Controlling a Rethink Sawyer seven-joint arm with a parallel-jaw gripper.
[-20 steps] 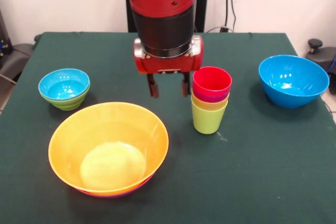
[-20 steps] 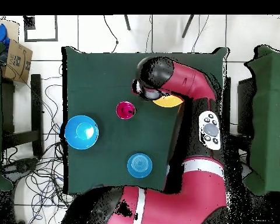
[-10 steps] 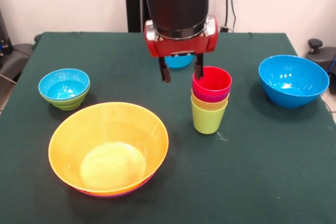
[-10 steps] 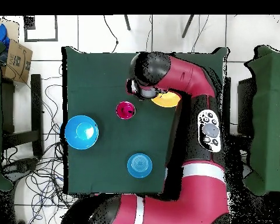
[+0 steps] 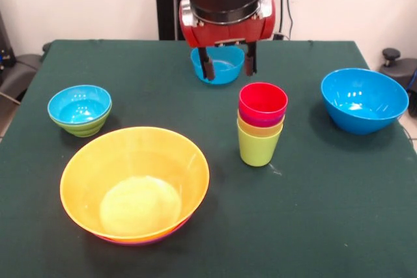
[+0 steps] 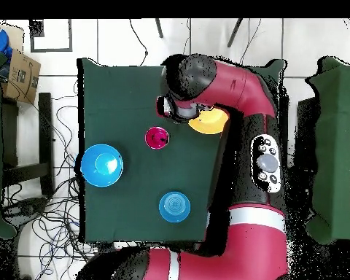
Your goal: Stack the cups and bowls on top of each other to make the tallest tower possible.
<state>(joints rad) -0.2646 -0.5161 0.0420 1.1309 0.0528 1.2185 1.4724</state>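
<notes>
1. Green cloth covers the table [image 5: 339, 206] in the front view, with a pale wall behind. The gripper [image 5: 228, 65] is seen hanging high above the table's middle, its two dark fingers apart and empty, in front of a small blue bowl [image 5: 218, 66] near the far edge.
2. The tower [image 5: 261, 124] is seen near the table's middle: a lime green cup lowest, yellow and purple rims above it, a red cup on top.
3. A large yellow-orange bowl [image 5: 135, 183] sits toward the near edge on a purple rim, a large blue bowl [image 5: 363, 99] by the right edge, and a blue bowl nested in a green bowl [image 5: 79, 110] by the left edge.
4. In the overhead view, the arm [image 6: 229, 95] is seen covering most of the yellow-orange bowl; the tower shows as a red circle.
5. A risk is judged: a bowl gripped by one rim could tilt, and a wide bowl set on the narrow cups could topple them.
</notes>
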